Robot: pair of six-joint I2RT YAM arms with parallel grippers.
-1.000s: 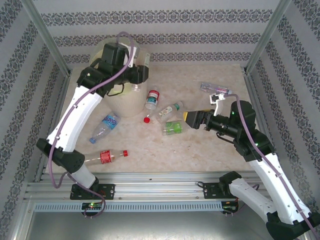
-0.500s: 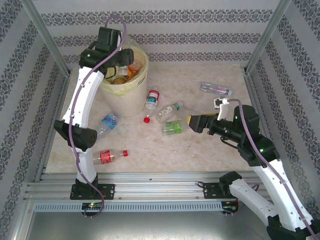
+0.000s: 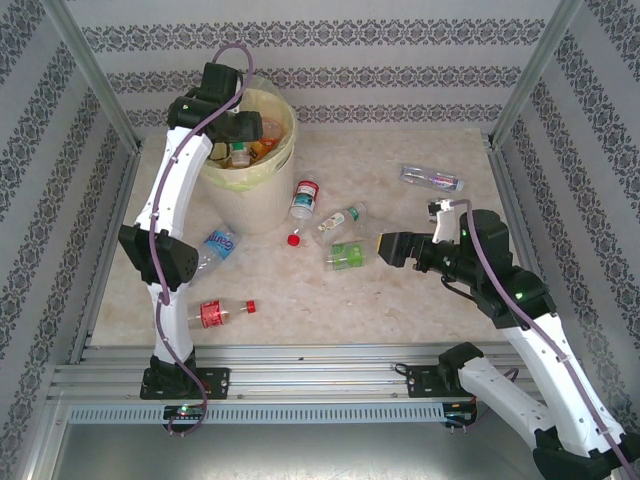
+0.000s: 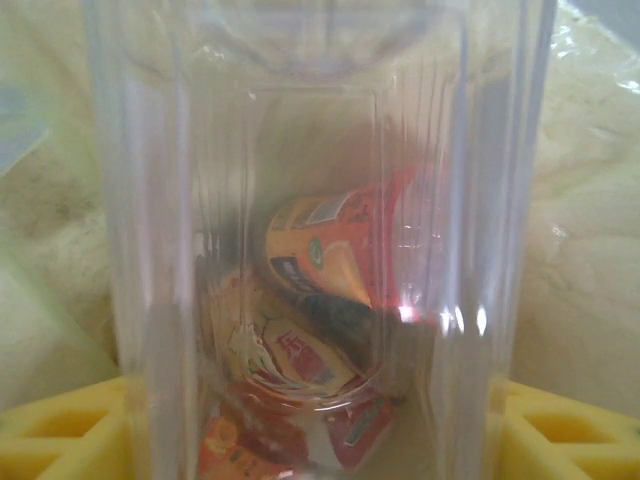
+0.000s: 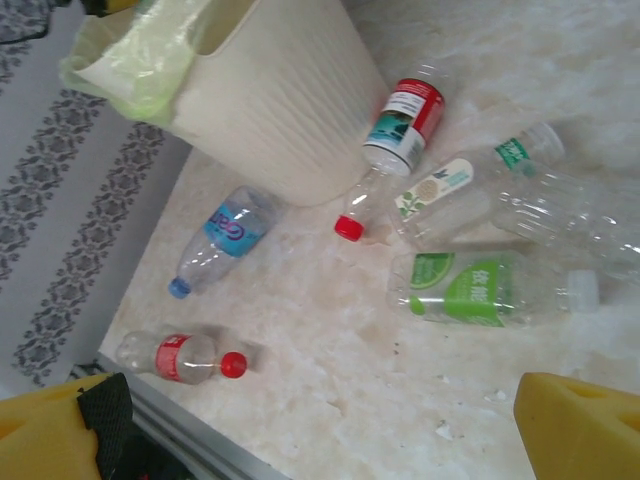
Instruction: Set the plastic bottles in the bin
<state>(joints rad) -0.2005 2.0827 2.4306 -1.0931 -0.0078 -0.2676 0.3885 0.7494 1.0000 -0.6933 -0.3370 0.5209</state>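
Note:
My left gripper (image 3: 243, 128) hangs over the mouth of the cream bin (image 3: 252, 200), opening around a clear plastic bottle (image 4: 320, 200) that stands upright between its yellow pads (image 4: 60, 430). Through that bottle I see orange and red labelled bottles (image 4: 330, 250) lying in the bin. My right gripper (image 3: 386, 247) is open well above the table, to the right of a green-labelled bottle (image 3: 346, 256) and apart from it. In the right wrist view that bottle (image 5: 470, 290) lies ahead of the open gripper (image 5: 320, 440), nothing between the fingers.
Loose on the table: a red-labelled bottle (image 3: 305, 197) beside the bin, a clear white-labelled one (image 3: 340, 218), a blue-labelled one (image 3: 215, 248), a red-capped one (image 3: 222, 312) near the front rail, and one (image 3: 432, 179) far right. Patterned walls close three sides.
My left arm swung back and straightened, carrying the clear bottle from the bin's right side to above its mouth. My right gripper slid a little to the right and nearer.

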